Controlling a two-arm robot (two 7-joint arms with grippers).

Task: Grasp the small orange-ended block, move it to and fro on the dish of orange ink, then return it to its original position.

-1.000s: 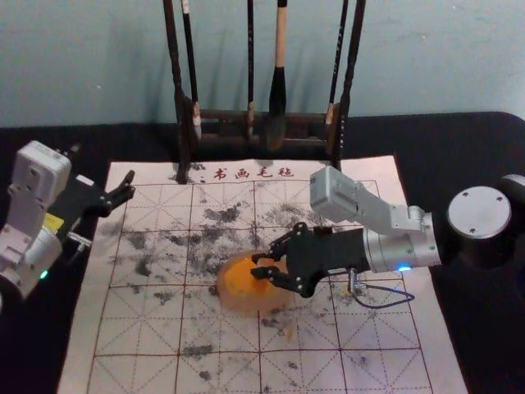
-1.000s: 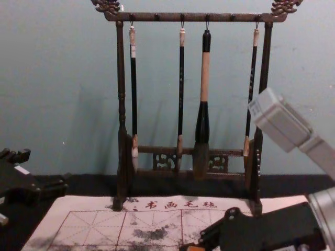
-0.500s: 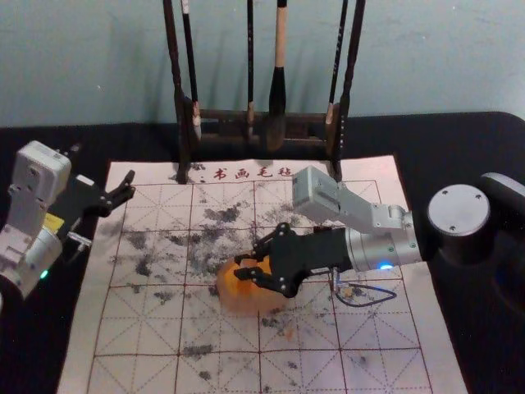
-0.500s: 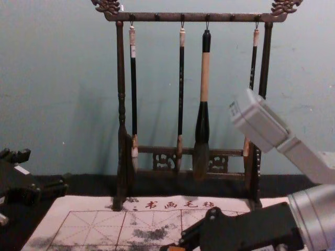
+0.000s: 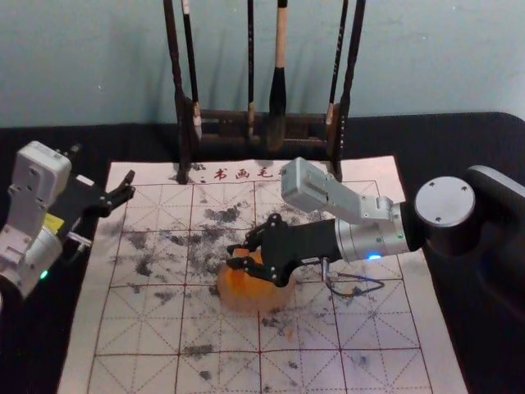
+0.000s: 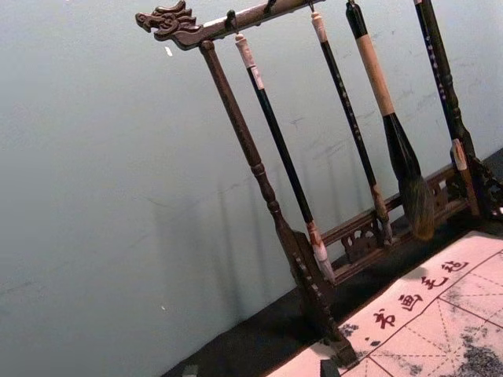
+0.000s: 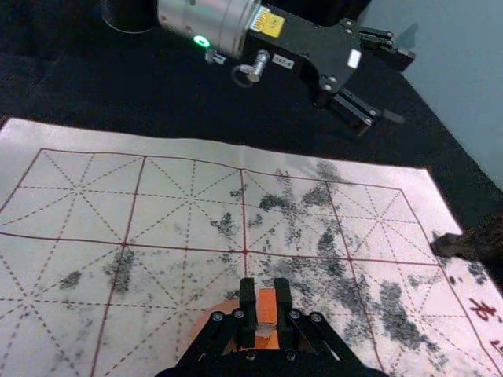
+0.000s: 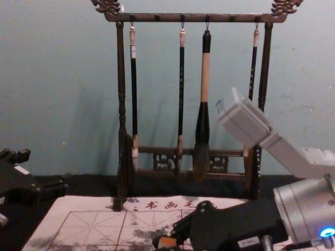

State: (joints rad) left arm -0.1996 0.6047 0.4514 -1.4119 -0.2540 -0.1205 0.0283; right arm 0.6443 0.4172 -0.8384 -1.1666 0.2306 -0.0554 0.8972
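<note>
In the right wrist view, clasps one orange-ended block in the right gripper, over one orange ink dish, mostly hidden there, plainer from the head; can't tell about contact. Holds the left gripper spread beside the felt mat. Count four brushes hung on one rack.

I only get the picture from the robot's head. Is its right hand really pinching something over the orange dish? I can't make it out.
Observer: Yes, the right wrist view shows the small block held between the fingers of the right gripper, its orange face showing.
Operator: Neat! And the brushes? My picture cuts off their tops.
Observer: In the chest view, they hang from a dark bar with carved ends.
</note>
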